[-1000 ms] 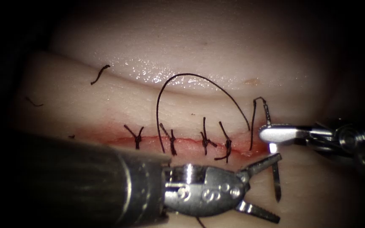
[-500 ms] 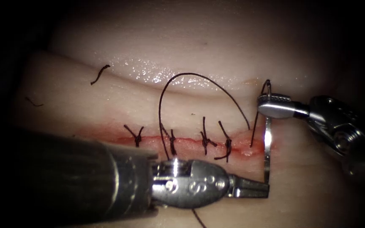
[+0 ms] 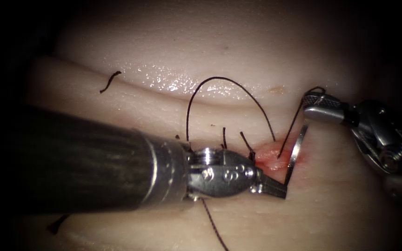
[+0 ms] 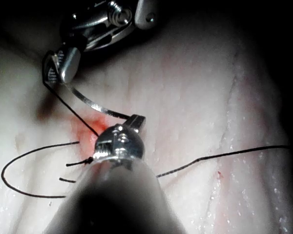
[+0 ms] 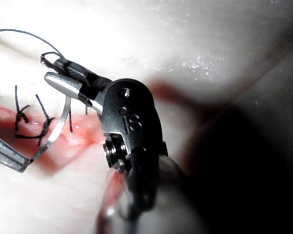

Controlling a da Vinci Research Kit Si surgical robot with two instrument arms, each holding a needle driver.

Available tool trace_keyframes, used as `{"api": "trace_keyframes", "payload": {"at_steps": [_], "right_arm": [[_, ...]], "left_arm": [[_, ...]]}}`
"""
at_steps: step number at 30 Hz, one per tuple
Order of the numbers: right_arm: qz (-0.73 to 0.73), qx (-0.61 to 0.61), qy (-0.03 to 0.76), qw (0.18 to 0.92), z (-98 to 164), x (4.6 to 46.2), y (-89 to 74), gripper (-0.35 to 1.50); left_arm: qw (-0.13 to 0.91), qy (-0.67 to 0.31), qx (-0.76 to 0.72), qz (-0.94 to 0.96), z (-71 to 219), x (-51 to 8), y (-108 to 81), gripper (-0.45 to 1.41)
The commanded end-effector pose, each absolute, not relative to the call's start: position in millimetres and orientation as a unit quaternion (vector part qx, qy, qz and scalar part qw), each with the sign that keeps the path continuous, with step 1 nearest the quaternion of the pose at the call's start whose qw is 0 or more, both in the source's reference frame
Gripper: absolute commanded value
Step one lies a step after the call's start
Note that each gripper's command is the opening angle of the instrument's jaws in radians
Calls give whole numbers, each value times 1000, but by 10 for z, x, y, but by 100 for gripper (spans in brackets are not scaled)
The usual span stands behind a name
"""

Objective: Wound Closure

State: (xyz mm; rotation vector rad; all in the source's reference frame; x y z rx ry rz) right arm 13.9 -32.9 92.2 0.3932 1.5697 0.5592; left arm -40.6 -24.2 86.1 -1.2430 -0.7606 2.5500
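The left tool [image 3: 275, 189] has its jaws clamped on the curved needle [image 3: 295, 155] near its tip; the right tool [image 3: 316, 106] grips the swaged end. The needle arcs free above the cut's right end. One thread [image 3: 229, 95] loops over the tissue [image 3: 238, 51]. Two knotted stitches [image 5: 31, 122] show beside the jaws, and one cut end [image 3: 110, 81] lies far left.

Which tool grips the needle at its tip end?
The left tool, jaws shut on the needle at its tip end. The right tool instead clamps the opposite, thread-bearing end.
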Motion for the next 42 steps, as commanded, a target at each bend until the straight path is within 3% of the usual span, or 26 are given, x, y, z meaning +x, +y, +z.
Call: {"api": "trace_keyframes", "payload": {"at_steps": [1, 5, 7, 11, 13, 18, 23, 27, 31, 34, 42], "right_arm": [[255, 167, 687, 659, 930, 146, -326, -35], [260, 160, 682, 664, 930, 146, -322, -35], [260, 161, 682, 664, 930, 145, -321, -35], [258, 160, 682, 665, 930, 144, -320, -35], [257, 161, 681, 666, 930, 143, -320, -35], [260, 159, 678, 669, 930, 141, -318, -35], [258, 161, 679, 668, 926, 141, -324, -35], [258, 162, 680, 667, 922, 139, -328, -35], [255, 164, 681, 666, 922, 132, -328, -35], [244, 160, 685, 667, 922, 128, -328, -35], [198, 127, 707, 667, 919, 133, -325, -35]], "left_arm": [[100, -258, -422, 863, 863, -414, -252, -45], [97, -260, -424, 862, 855, -419, -264, -45], [103, -263, -425, 860, 851, -420, -265, 10], [147, -273, -436, 845, 839, -422, -266, 84], [156, -275, -442, 839, 830, -423, -265, 103], [162, -281, -445, 835, 808, -425, -262, 120], [175, -279, -446, 832, 800, -423, -246, 111], [183, -275, -449, 830, 809, -418, -228, 81], [185, -272, -447, 832, 828, -411, -216, 17], [176, -265, -448, 836, 844, -406, -212, -42], [128, -296, -451, 833, 892, -408, -226, -45]]}}
